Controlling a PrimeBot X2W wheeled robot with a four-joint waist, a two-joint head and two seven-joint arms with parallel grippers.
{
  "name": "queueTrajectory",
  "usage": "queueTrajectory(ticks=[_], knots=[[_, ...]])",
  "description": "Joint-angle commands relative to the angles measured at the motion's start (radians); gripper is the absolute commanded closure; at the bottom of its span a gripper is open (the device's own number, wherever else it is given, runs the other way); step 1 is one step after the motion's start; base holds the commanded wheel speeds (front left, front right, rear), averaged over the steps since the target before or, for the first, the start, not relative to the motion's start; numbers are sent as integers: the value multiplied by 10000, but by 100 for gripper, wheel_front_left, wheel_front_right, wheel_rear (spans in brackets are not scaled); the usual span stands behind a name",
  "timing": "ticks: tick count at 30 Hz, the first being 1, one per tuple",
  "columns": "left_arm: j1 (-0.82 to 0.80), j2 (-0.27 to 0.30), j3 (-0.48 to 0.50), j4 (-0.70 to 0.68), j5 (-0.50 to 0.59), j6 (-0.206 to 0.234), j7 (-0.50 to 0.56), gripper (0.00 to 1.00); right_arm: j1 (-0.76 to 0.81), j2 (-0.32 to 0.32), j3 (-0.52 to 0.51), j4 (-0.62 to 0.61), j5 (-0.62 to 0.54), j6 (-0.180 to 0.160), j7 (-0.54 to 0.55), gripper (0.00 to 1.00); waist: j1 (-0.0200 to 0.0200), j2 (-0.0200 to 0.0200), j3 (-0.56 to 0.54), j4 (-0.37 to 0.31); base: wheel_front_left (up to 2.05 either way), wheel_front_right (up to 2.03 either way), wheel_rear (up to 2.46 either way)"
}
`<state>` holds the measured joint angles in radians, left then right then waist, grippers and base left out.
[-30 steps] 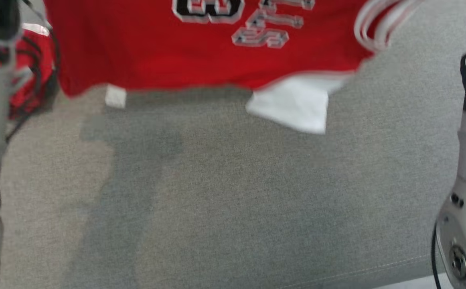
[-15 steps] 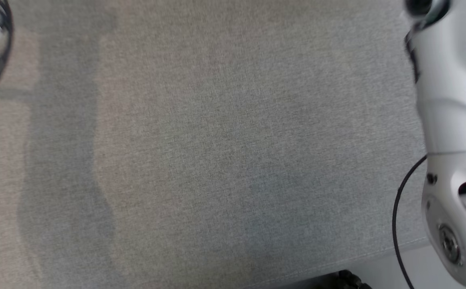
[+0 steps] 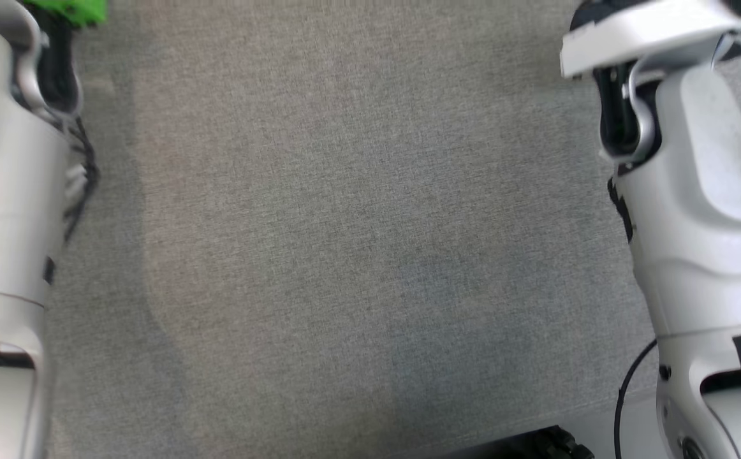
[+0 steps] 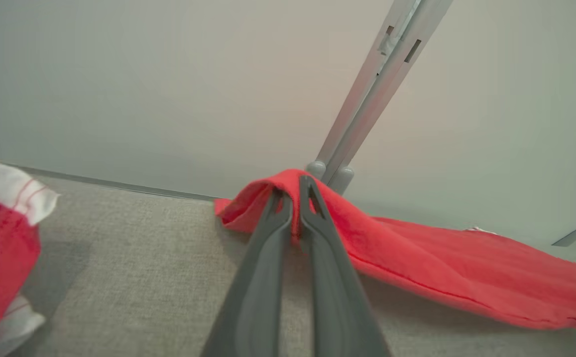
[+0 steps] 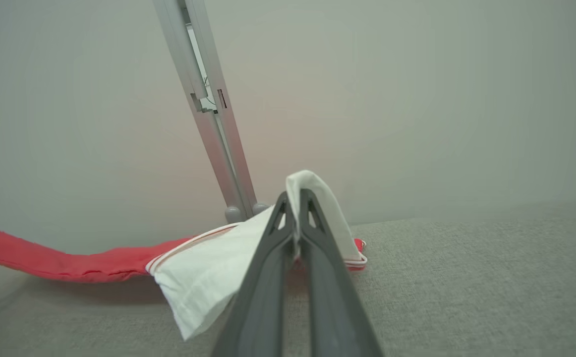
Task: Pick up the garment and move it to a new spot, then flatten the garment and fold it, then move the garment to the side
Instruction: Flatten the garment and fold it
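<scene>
1. Left wrist view. The left gripper (image 4: pixel 294 189) is clamped on a fold of the red garment (image 4: pixel 441 270). Its two fingers are pressed together, with the cloth pinched between the tips. From the pinch, the garment runs toward 4 o'clock, low over the grey cloth surface (image 4: pixel 134 258). Contact with the surface cannot be determined. Another garment, red with a white band, lies at the 9 o'clock edge. A metal post (image 4: pixel 372 94) rises behind the pinch toward 1 o'clock, against a pale wall (image 4: pixel 169 89).

2. Right wrist view. The right gripper (image 5: pixel 294 198) is clamped on a white section of the garment (image 5: pixel 208 270), fingers together. The white cloth drapes over the tips and hangs toward 8 o'clock. A red strip of the garment continues to the 9 o'clock edge. The metal post (image 5: pixel 213 134) rises toward 11 o'clock.

3. Head view. The left forearm (image 3: pixel 0 223) stands at 9 o'clock and the right forearm (image 3: pixel 696 223) at 3 o'clock. The grey cloth surface (image 3: pixel 370 242) lies between them. A green object (image 3: pixel 74 9) sits at 11 o'clock. A black wheel (image 3: pixel 555 443) shows at 5 o'clock.
</scene>
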<state>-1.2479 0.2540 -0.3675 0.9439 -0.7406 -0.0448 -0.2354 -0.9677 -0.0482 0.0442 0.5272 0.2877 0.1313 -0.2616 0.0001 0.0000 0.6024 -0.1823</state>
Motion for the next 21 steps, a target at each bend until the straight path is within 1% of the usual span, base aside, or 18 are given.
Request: queueTrajectory(ticks=[1,5,9,14,18,21], knots=[[388,-141,38,80,-111,-82,-100,100,380,-41,-78,-87,-76,-11,-45,100,-1,0,-649,219,0,0,0],[1101,-358,36,97,-180,-331,-233,100,1233,-44,-158,-440,23,-11,-46,100,-1,0,-1423,411,0,0,0],[2130,-531,172,-221,-289,-521,-309,100,2324,-42,-228,-971,212,-11,-47,100,-1,0,-2310,582,0,0,0],[4133,-588,552,-1358,-101,-610,-297,100,4041,-40,-426,-1905,47,-11,-48,100,-1,0,-3448,769,0,0,0],[5965,-747,677,-2344,18,-570,-300,100,5659,-37,-553,-2937,81,-11,-47,100,-1,0,-4228,906,0,0,0],[7246,-821,644,-3149,95,-450,-300,100,6881,-38,-531,-3811,214,-11,62,100,-1,0,-4653,938,0,0,0]])
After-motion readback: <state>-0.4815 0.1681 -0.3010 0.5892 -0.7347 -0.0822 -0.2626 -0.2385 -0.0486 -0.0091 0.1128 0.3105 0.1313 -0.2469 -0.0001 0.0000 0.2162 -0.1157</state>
